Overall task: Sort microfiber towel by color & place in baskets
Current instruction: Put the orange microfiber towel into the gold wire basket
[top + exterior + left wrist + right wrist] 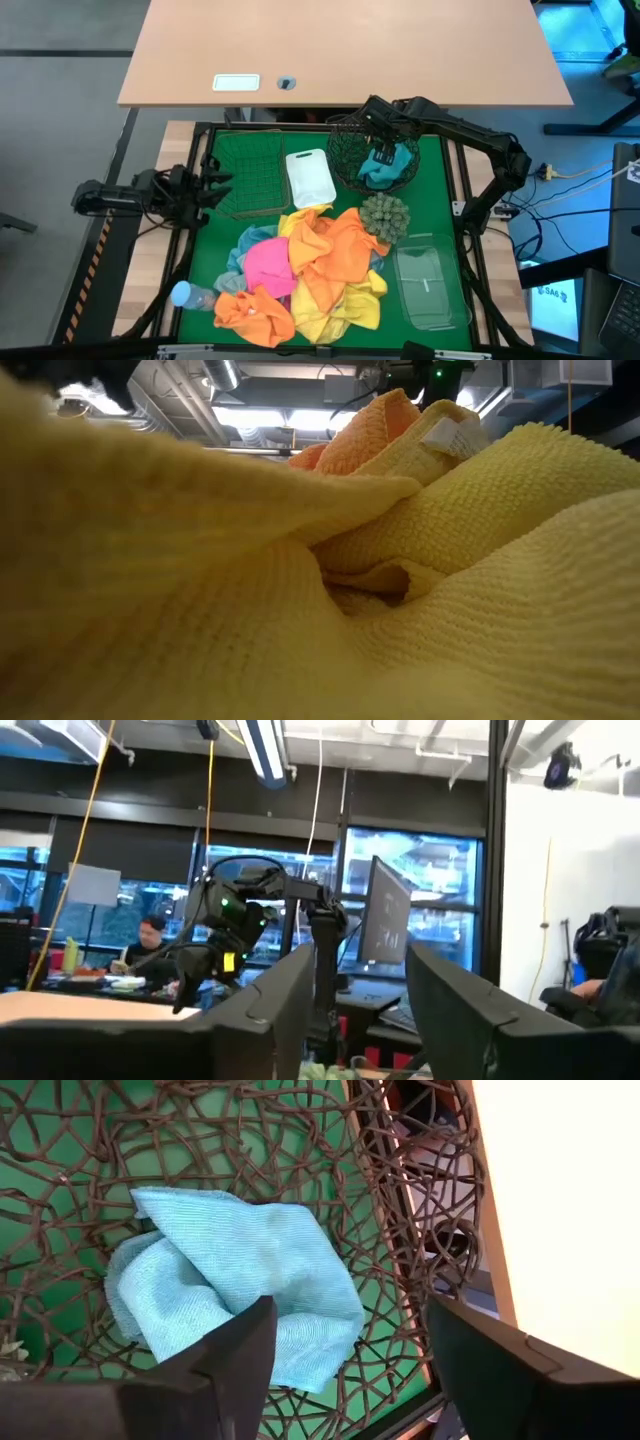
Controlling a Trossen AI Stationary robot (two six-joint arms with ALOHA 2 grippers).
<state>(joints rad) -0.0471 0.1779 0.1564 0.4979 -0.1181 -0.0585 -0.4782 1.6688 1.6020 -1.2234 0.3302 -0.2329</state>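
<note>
A blue towel [235, 1275] lies crumpled on the bottom of the round black wire-mesh basket [352, 165] at the far right of the green mat. My right gripper [350, 1310] stands open above it, pointing down, with the towel below its fingers. Whether a finger touches the towel cannot be told. My left gripper [216, 185] is open and holds nothing at the mat's left edge, beside the dark square wire-grid basket [250, 172]. A heap of orange [335, 250], yellow [340, 312], pink [266, 265] and light blue towels lies mid-mat.
A small white cutting board [310, 176] sits between the two wire baskets, and a clear tray [430, 285] is at the near right. A spiky plant [385, 216] stands by the round basket. A blue-capped bottle [190, 295] lies near left. Yellow towel [300, 590] fills the low view.
</note>
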